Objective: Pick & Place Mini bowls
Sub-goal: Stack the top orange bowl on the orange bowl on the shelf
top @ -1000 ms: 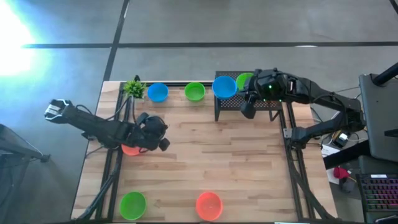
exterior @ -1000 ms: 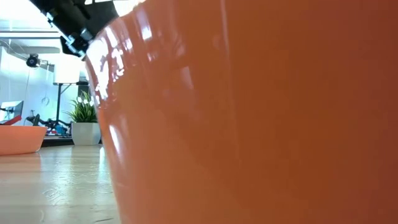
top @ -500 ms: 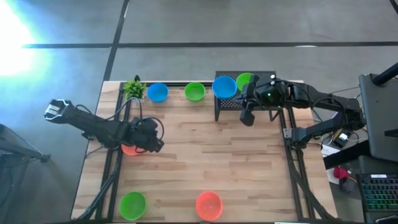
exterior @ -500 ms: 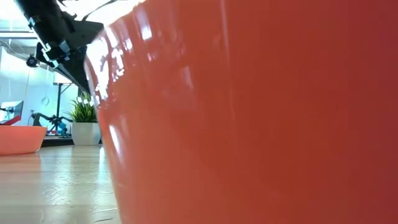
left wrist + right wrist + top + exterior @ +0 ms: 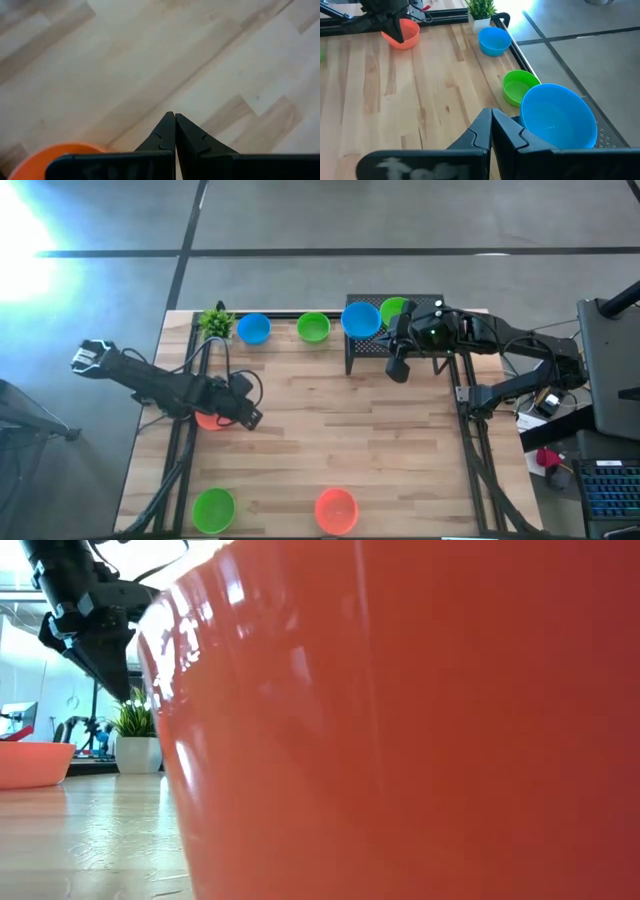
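My left gripper (image 5: 250, 417) is shut and points steeply down over bare wood, just right of an orange-red mini bowl (image 5: 209, 420) that stands on the table. The left wrist view shows its fingertips (image 5: 175, 131) together, with that bowl's rim (image 5: 47, 154) beside them. My right gripper (image 5: 397, 370) is shut and hangs in front of a black mesh rack (image 5: 425, 352). On the rack's left end sits a blue bowl (image 5: 560, 120), and a green bowl (image 5: 393, 308) sits to the right of it. In the low view an orange-red bowl (image 5: 400, 740) fills the picture.
A blue bowl (image 5: 253, 329) and a green bowl (image 5: 313, 328) stand along the far edge, beside a small potted plant (image 5: 215, 322). A green bowl (image 5: 213, 508) and an orange-red bowl (image 5: 336, 510) stand near the front edge. Bare wood lies in the table's middle.
My left gripper has tipped from a flatter pose to point steeply down, rolling as it went. It has sunk a little toward the table beside the orange-red bowl. The bowls have stayed where they were.
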Available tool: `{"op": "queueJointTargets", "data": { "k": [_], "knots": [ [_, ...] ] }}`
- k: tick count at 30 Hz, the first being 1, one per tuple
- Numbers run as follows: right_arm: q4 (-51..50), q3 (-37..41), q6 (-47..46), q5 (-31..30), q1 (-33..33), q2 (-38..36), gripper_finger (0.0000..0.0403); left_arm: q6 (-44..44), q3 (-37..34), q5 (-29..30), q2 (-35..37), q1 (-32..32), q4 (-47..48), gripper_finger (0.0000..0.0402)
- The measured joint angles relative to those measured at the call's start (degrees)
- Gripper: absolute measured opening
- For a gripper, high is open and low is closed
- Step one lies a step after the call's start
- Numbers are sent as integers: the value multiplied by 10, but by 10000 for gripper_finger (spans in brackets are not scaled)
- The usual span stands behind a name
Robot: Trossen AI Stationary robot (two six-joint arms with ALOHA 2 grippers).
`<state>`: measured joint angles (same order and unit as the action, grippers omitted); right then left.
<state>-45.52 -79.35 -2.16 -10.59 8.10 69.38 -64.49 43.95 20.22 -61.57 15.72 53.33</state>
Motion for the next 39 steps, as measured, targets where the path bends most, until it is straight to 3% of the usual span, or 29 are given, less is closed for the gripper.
{"op": "queueJointTargets", "data": {
  "k": [9,17,24,33,39],
  "knots": [
    [0,0,11,0,0,0,8,-44,-1,-9,0,-3,47,3],
    [-1,0,20,0,0,0,8,-110,-1,-90,0,-3,99,3],
    [-1,0,29,0,0,0,8,-111,-1,-106,0,-3,102,6],
    [-1,0,37,0,0,0,8,-111,-2,-105,0,-3,107,80],
    [-1,0,38,0,0,1,8,-129,-31,-103,-11,-3,98,92]
  ]
}}
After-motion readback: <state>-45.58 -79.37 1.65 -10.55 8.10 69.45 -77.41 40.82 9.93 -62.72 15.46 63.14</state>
